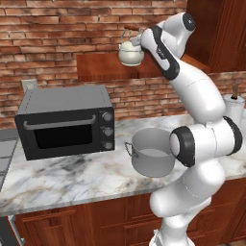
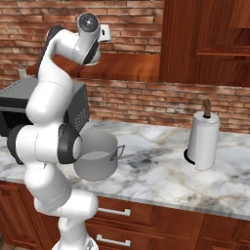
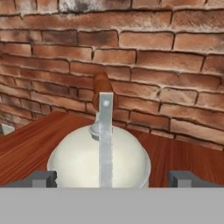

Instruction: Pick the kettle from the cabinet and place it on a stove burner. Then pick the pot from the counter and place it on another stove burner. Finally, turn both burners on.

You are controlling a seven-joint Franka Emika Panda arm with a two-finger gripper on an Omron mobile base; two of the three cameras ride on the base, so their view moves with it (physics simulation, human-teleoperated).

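While the kettle (image 3: 98,162) sits on the cabinet (image 3: 26,144) ledge against the brick wall, the fingers (image 3: 43,178) stand wide on either side of it, holding nothing.

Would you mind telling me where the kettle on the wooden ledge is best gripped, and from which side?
Probably by the upright wire handle of the kettle, coming in from the front and above. In the hand view the open gripper already straddles it, and it stands edge-on and thin.
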